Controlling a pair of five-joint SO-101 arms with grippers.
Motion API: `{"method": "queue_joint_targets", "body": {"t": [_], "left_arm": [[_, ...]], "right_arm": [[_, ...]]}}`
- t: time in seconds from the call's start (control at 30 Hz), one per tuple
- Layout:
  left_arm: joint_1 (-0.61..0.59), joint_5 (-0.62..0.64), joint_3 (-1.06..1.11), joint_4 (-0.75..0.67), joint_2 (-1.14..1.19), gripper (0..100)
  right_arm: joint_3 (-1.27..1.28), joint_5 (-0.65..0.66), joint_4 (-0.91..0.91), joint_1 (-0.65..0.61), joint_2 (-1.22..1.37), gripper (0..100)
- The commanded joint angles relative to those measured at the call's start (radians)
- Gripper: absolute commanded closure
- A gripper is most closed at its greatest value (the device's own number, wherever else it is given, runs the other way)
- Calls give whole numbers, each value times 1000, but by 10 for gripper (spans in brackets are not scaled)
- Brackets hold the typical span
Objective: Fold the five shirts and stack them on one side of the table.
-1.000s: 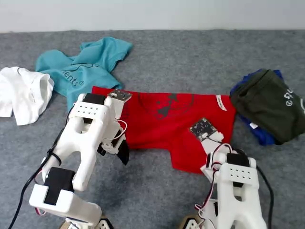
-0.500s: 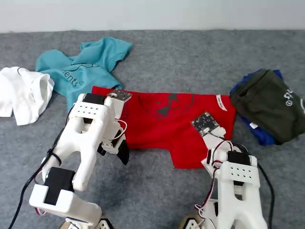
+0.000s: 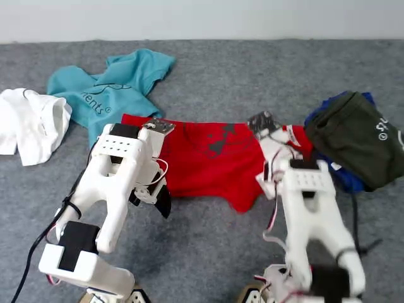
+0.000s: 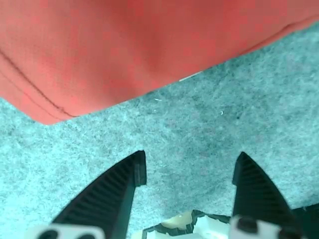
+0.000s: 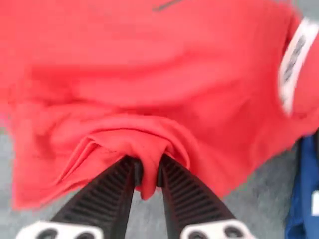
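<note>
Fold of red shirt [image 3: 202,158] pinched tight in right end effector [image 5: 148,169], at shirt's right end; long axis parallel to near edge of surface [image 3: 208,252]; left end effector [image 4: 192,157] open, empty, beside near hem

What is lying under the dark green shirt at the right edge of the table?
A blue shirt lies under the dark green shirt; only its edges stick out at the near and far sides. The rest is covered, so its fold cannot be judged.
</note>
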Motion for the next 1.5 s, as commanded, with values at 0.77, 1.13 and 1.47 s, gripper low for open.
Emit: {"method": "queue_joint_targets", "body": {"t": [0.77, 1.13, 1.47], "left_arm": [[-3, -15, -24, 11, -5, 724], [-3, -15, -24, 11, -5, 724], [-3, -17, -24, 11, -5, 724]], "right_arm": [[-417, -112, 99, 47, 294, 756], [-601, -187, 31, 42, 392, 757], [-649, -170, 248, 42, 380, 754]]}}
